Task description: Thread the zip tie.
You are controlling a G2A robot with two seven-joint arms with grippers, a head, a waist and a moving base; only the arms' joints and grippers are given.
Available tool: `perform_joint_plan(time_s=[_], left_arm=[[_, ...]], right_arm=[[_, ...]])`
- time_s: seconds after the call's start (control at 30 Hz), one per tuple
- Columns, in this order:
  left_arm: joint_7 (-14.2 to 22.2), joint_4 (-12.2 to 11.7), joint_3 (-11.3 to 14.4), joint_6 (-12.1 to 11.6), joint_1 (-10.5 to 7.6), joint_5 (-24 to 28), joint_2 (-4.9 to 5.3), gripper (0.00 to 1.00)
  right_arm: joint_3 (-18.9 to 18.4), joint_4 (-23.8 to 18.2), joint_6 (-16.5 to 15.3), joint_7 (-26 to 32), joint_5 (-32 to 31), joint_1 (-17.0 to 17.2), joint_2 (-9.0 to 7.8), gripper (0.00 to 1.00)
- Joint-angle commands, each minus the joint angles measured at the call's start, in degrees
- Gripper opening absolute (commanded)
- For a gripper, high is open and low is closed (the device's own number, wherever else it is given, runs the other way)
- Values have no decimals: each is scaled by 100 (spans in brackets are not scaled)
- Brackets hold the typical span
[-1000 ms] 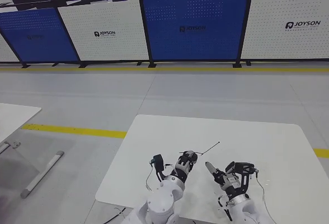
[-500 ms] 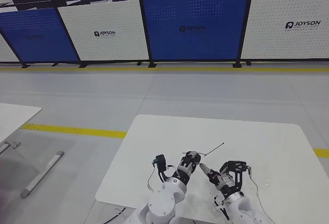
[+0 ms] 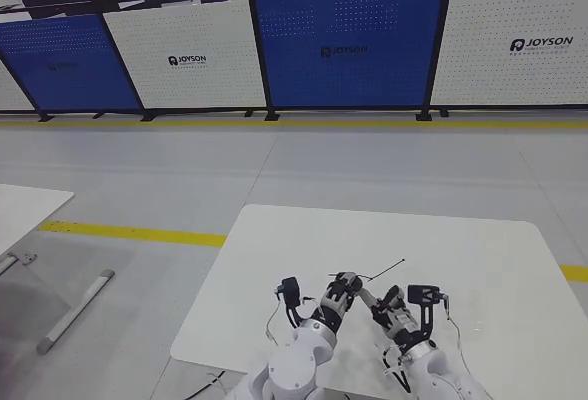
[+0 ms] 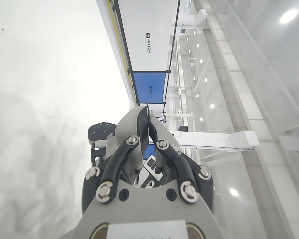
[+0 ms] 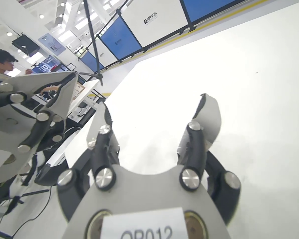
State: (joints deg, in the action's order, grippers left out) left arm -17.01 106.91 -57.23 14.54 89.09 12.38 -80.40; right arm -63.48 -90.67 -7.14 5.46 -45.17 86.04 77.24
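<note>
The left gripper is pinched tight on the zip tie, a thin, stiff black strip held above the white table near its front edge. The tie's long end points toward the table's far right. The right gripper hangs beside it over the table, fingers spread wide.

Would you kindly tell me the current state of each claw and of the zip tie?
left claw: shut, pinching the zip tie.
right claw: open, empty, close beside the left claw.
zip tie: held by one end, long end sticking out free, tip through the head, not yet pulled through.
</note>
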Motion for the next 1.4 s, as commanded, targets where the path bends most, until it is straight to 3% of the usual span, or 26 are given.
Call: perform_joint_plan(time_s=[0.0,0.03,0.1,0.33,0.73,1.0,1.17,1.37], left_arm=[[7,-13,26,-7,10,-39,-2,0],[8,-20,34,-9,13,-53,-3,0],[0,-35,43,-18,18,-77,-5,0],[7,-83,54,-45,32,-126,-10,0],[57,-117,100,-44,45,-250,-16,0],[39,-130,127,-80,62,-362,-20,0],[29,-151,137,-71,62,-394,-25,0],[15,-170,161,-57,53,-450,-33,0]], right_arm=[[-3,-28,-108,-12,70,-7,-1,25],[-12,-36,-149,-14,81,-9,-4,26],[-20,-55,-227,-23,90,-6,-9,39],[-34,-81,-339,-66,122,13,-20,31],[2,-113,-347,-72,91,11,-26,30],[5,-115,-336,-81,98,4,-30,20],[9,-113,-337,-91,94,-4,-32,22],[9,-119,-332,-86,79,-8,-36,16]])
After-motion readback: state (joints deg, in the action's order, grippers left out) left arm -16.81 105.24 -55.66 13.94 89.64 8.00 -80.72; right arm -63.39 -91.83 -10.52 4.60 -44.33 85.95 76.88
